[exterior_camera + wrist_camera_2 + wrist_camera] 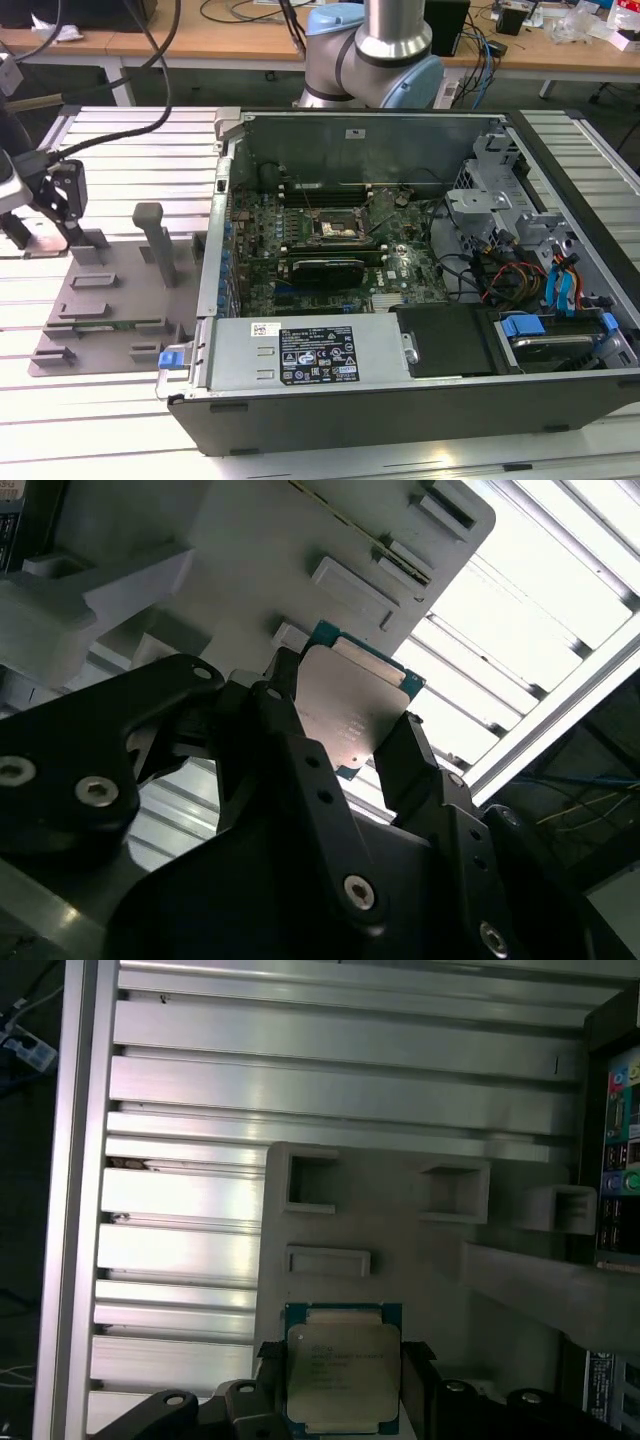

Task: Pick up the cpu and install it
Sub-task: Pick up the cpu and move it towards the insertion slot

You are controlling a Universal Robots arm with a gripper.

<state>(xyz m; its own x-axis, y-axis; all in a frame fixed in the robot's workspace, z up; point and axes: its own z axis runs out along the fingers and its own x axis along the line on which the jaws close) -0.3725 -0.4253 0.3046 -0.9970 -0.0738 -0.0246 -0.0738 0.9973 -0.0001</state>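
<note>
The cpu (pixel 342 1370) is a small square chip with a pale metal top and a green rim, also seen in the second wrist view (pixel 352 705). My gripper (pixel 342 1358) has its dark fingers (pixel 268 1365) pressed against two opposite edges of the chip, shut on it. The chip is over a corner of the grey fixture plate (pixel 400 1250); I cannot tell whether it rests on the plate. In the exterior view my gripper (pixel 70 225) is at the far left, over the plate's (pixel 120 290) far corner. The open computer case (pixel 400 390) lies to the right, with the motherboard socket (pixel 333 228) inside.
Upright posts (pixel 150 235) and small pocket blocks (pixel 312 1182) rise from the fixture plate. The slatted aluminium table (pixel 300 1090) lies around it. Cables and drive bays (pixel 530 270) crowd the case's right side. The arm's base (pixel 385 50) stands behind the case.
</note>
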